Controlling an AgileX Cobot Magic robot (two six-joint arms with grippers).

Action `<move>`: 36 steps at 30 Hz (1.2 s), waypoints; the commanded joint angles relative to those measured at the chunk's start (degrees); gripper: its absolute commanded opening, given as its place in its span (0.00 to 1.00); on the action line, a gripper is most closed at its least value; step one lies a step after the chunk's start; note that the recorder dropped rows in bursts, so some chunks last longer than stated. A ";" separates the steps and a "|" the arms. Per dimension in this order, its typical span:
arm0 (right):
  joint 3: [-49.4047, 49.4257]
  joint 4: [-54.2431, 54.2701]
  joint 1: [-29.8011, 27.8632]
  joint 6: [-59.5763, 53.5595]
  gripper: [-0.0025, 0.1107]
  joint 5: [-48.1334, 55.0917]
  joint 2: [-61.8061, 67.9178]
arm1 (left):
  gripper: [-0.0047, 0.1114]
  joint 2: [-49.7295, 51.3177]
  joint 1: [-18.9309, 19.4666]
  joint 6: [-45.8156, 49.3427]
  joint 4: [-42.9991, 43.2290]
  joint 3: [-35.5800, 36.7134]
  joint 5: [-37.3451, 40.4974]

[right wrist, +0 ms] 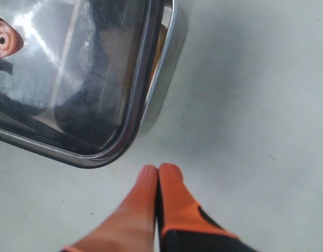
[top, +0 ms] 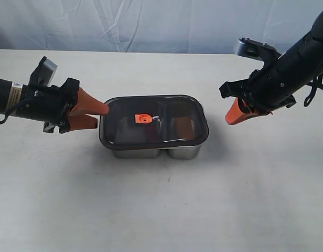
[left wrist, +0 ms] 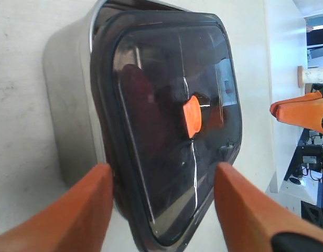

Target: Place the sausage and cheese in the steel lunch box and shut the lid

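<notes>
The steel lunch box (top: 151, 153) stands mid-table with the dark translucent lid (top: 172, 113) lying on top; its orange valve tab (top: 142, 118) faces up. Through the lid (left wrist: 167, 79) a dark red shape, the sausage (left wrist: 138, 102), shows dimly. A dull yellowish patch, probably the cheese (top: 183, 127), sits under the lid in the right compartment. My left gripper (top: 101, 115) is open, its fingers astride the lid's left end; one finger (left wrist: 93, 199) is close against the rim. My right gripper (top: 232, 119) is shut and empty, a short way right of the box (right wrist: 167, 73).
The box stands on a pale table (top: 161, 210) against a light backdrop. Nothing else lies on it. In the left wrist view the right gripper's orange fingers (left wrist: 303, 113) show beyond the box.
</notes>
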 commanded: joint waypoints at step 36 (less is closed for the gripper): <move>0.80 5.99 -0.19 -1.69 0.02 -3.69 0.93 | 0.52 -0.35 -0.24 0.11 -2.37 0.00 -0.40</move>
